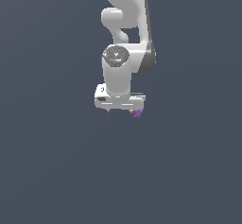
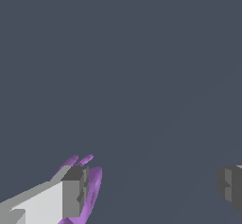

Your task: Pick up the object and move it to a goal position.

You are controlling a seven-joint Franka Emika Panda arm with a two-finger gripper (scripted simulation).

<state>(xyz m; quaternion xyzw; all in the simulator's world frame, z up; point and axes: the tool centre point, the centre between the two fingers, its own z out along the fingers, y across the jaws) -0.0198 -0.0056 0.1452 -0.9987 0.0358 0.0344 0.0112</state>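
The object (image 1: 137, 113) is a tiny bright purple lumpy thing with small prongs. In the exterior view it shows just under the white gripper (image 1: 122, 110), at the end toward the exterior view's right. In the wrist view the object (image 2: 91, 185) lies right against one grey fingertip (image 2: 73, 192), partly hidden behind it. The other fingertip (image 2: 230, 187) stands far apart from it, with a wide empty gap between the two. The gripper (image 2: 152, 190) is open and holds nothing.
A plain dark grey-blue surface (image 1: 56, 171) fills both views. The white arm (image 1: 125, 24) rises above the gripper in the exterior view. Nothing else shows.
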